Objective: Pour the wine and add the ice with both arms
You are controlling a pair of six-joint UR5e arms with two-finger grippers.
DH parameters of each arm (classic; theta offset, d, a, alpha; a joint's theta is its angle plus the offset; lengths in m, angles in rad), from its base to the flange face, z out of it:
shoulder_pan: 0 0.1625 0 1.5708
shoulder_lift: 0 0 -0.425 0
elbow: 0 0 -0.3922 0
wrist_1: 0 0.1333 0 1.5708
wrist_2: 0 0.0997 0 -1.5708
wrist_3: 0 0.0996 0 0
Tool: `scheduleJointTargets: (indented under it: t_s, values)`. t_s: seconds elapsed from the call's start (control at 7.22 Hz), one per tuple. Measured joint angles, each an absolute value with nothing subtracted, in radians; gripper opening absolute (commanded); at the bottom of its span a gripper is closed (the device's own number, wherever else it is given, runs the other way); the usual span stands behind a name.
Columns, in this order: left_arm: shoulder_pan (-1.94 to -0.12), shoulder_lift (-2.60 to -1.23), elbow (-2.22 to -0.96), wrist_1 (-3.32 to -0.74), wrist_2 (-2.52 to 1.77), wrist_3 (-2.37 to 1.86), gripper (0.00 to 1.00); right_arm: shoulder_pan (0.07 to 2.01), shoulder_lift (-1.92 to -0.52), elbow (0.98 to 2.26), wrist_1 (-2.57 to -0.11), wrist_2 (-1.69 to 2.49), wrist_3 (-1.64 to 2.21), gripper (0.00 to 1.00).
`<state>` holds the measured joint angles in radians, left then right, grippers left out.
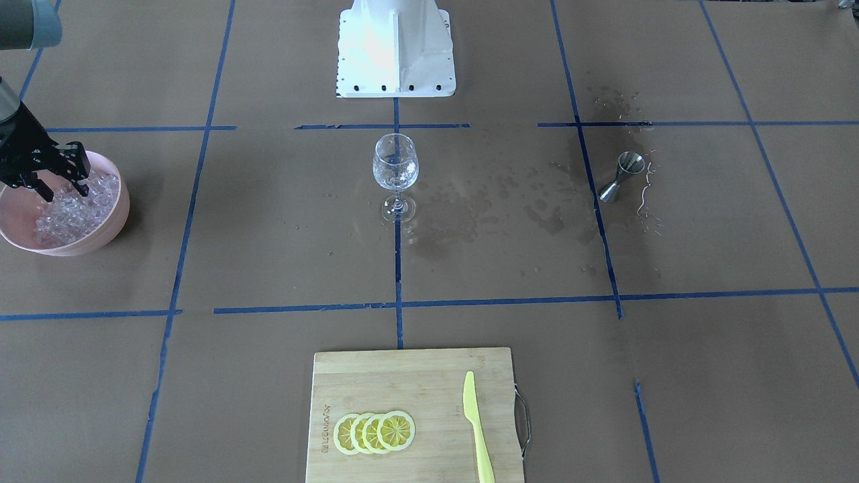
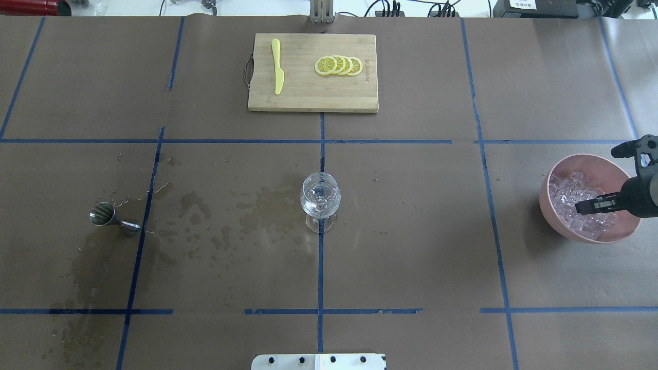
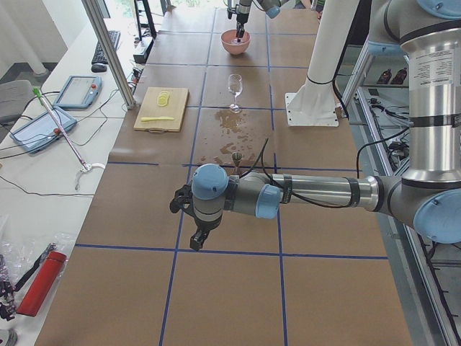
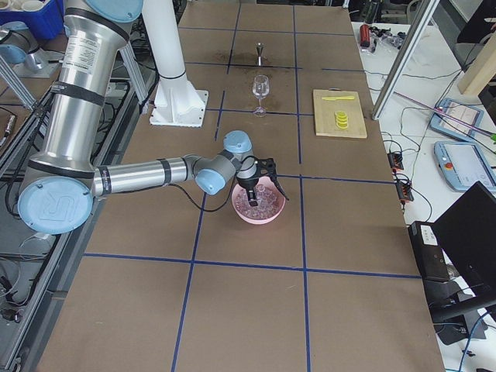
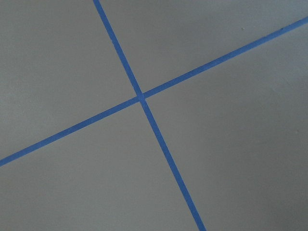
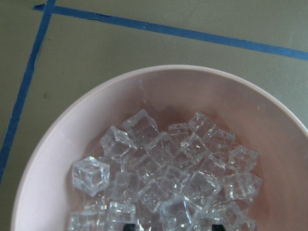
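The ice point(image 1: 70, 208) is heaped in a pink bowl point(image 1: 111, 225) at the table's right end. My right gripper point(image 1: 66, 191) reaches down into the bowl and is closing, its fingertips point(image 6: 127, 227) down among the top cubes point(image 6: 183, 187). From overhead the right gripper point(image 2: 596, 180) spans the ice point(image 2: 576, 192). An upright wine glass point(image 2: 320, 195) stands at the table's middle, far from the bowl. No wine shows. My left gripper point(image 3: 189, 225) hovers high over bare paper at the left end; it is open.
A steel jigger point(image 2: 110, 218) lies tipped on the left side among wet stains point(image 2: 257, 210). At the far edge, a wooden cutting board point(image 2: 298, 97) carries lemon slices point(image 2: 339, 65) and a yellow knife point(image 2: 277, 72). The white robot pedestal point(image 1: 396, 47) is at the near edge.
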<state>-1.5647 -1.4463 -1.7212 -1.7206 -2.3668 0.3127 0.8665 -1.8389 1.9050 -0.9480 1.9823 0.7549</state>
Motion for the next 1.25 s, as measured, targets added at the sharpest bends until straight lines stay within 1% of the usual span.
scheduleJointTargets:
  t_s: [0.14,0.42,0.55,0.83,1.25]
  values:
    - [-1.565,-1.446,-1.721,-1.721,-2.369,0.313,1.0,0.862,-1.835,1.899,-0.948,1.978,0.755,0.61]
    - [-1.565,-1.444,-1.721,-1.721,-2.37,0.313,1.0,0.854,-1.832,1.889,-0.948,1.96,0.755,0.55]
    - [-1.565,-1.443,-1.721,-1.721,-2.37,0.314,1.0,0.852,-1.829,1.886,-0.948,1.956,0.755,0.44]
    - [-1.565,-1.442,-1.721,-1.721,-2.37,0.313,1.0,0.851,-1.824,1.884,-0.948,1.954,0.755,0.01]
    - [-1.565,-1.441,-1.721,-1.721,-2.37,0.313,1.0,0.864,-1.815,1.897,-0.948,1.956,0.706,0.0]
